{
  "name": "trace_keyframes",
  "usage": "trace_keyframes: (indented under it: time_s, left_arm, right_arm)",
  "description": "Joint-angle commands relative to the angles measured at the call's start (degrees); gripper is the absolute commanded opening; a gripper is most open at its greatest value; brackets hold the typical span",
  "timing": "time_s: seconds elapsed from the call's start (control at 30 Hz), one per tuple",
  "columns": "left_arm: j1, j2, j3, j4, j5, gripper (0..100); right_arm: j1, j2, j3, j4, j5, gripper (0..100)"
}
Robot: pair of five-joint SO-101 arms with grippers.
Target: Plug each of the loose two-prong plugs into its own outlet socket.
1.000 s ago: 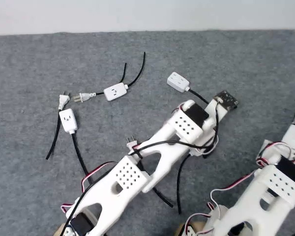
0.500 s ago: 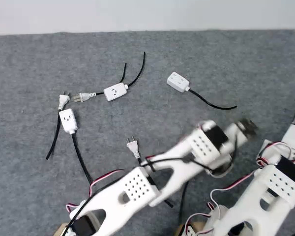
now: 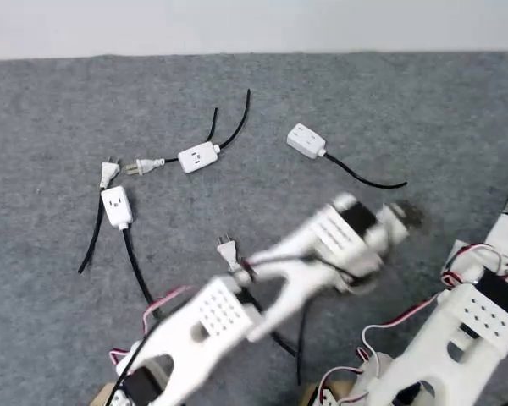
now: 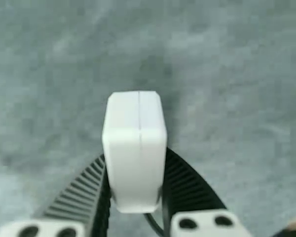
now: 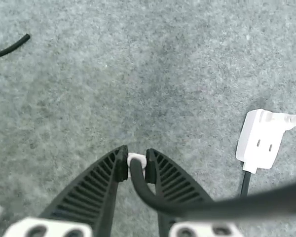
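My left gripper (image 4: 135, 163) is shut on a white outlet socket block (image 4: 135, 148), held above the grey carpet. From the high view this gripper (image 3: 402, 216) hangs mid-table, on the near side of a free socket (image 3: 305, 140) and its black cable (image 3: 364, 178). A small white plug (image 5: 136, 160) with a thick black cable sits clamped in my right gripper (image 5: 135, 158), shut on it. One loose two-prong plug (image 3: 227, 249) lies by the left arm. Two more sockets (image 3: 198, 157) (image 3: 117, 207) each have a plug (image 3: 144, 167) (image 3: 110, 173) lying close by.
The right arm (image 3: 483, 313) stands at the near right edge of the table. In the right wrist view another white socket block (image 5: 259, 140) lies on the carpet beside the gripper, and a black cable end (image 5: 10, 47) lies farther off. Black cables trail under the left arm.
The left arm swung away from the far socket's cable, nearer and to the right, then slightly back left; it is blurred now. The right arm and the items on the carpet stayed put.
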Motion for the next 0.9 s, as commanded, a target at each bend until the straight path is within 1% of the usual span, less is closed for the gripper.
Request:
trace_keyframes:
  time_s: [0.0,0.07,0.13,0.23,0.27,0.33,0.4,0.47,0.5,0.53,0.7,0.8,0.87]
  left_arm:
    - [-14.5,-4.0,1.9,2.4,-1.8,1]
    - [-18.3,-6.2,3.3,2.4,-4.8,1]
    - [-20.4,-8.4,5.7,2.4,-6.8,1]
    - [-21.1,-10.8,7.3,1.7,-6.5,1]
    - [-21.1,-11.1,7.4,0.4,-4.8,1]
    - [-21.3,-11.2,7.5,-2.8,1.8,1]
    - [-22.6,-11.6,7.6,-6.0,10.4,1]
    - [-24.1,-11.6,8.0,-8.7,21.1,1]
    - [-24.8,-11.3,8.0,-9.4,25.0,1]
    - [-25.2,-11.2,8.1,-10.0,26.1,1]
    - [-25.2,-14.9,14.0,-13.6,24.7,1]
    - [-25.1,-21.7,22.2,-18.5,24.7,1]
    - [-25.0,-28.0,30.9,-23.6,24.7,1]
  right_arm:
    - [-0.6,-0.6,-0.6,-0.7,-0.4,0.8]
    - [-0.7,-0.6,0.0,-0.7,-0.4,0.8]
    - [-2.3,-0.6,0.4,-0.7,-0.5,0.8]
    - [-4.4,-0.6,1.8,-0.7,-0.6,0.8]
    - [-5.3,-0.6,2.0,-0.7,-0.6,0.8]
    - [-6.8,-0.6,2.8,-0.6,-0.6,0.8]
    - [-8.1,-0.6,3.5,-0.6,-0.6,0.8]
    - [-9.7,-0.3,3.8,-0.6,-0.7,0.8]
    - [-10.3,-0.1,3.8,-0.6,-0.7,0.8]
    - [-10.8,0.0,3.8,-0.6,-0.7,0.8]
    - [-11.6,0.0,4.3,-0.8,-0.7,0.8]
    - [-12.5,-0.6,6.1,-2.2,-0.7,0.8]
    - [-12.8,-0.6,6.8,-2.9,-0.7,0.8]
